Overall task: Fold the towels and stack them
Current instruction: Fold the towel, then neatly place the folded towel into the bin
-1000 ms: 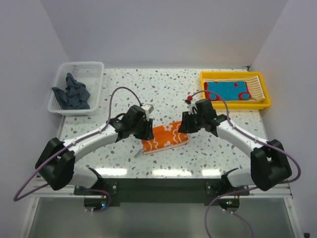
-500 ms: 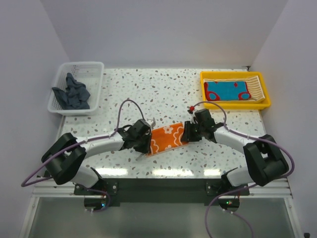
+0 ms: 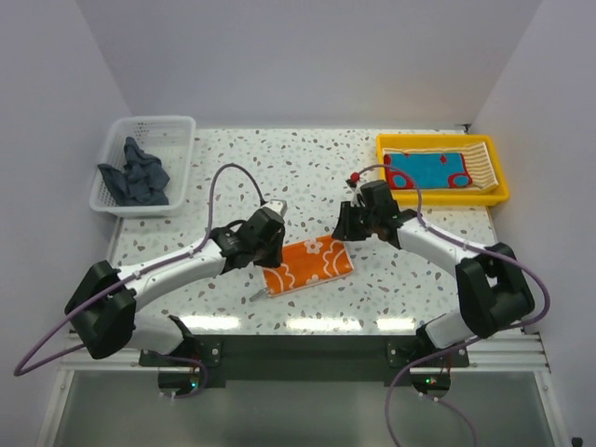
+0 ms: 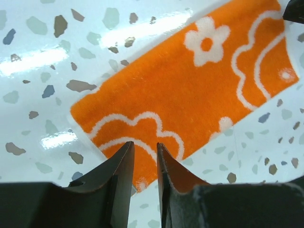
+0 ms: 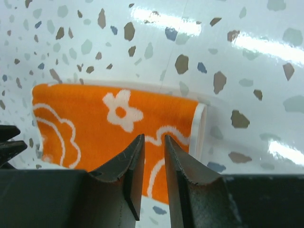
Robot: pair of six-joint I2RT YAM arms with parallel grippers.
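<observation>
An orange towel (image 3: 307,265) with white flower prints lies folded into a flat strip at the table's front middle. My left gripper (image 3: 271,251) hovers over its left end, jaws a narrow gap apart and empty; in the left wrist view the towel (image 4: 190,90) lies flat beyond the left gripper (image 4: 145,145). My right gripper (image 3: 346,229) hangs at the strip's right end. In the right wrist view its jaws stand slightly apart, holding nothing, above the towel (image 5: 95,128) near its white-edged fold. A dark blue-grey towel (image 3: 135,177) lies crumpled in the basket. A teal towel (image 3: 424,170) rests on a striped towel (image 3: 477,163) in the tray.
The white mesh basket (image 3: 186,149) stands at the back left corner. The yellow tray (image 3: 442,197) stands at the back right. Both arms reach inward over the speckled table (image 3: 307,168), cables looping above them.
Half a second ago both grippers were pressed low at the orange towel's ends. They have since risen and drawn back, and the towel lies flat and free.
</observation>
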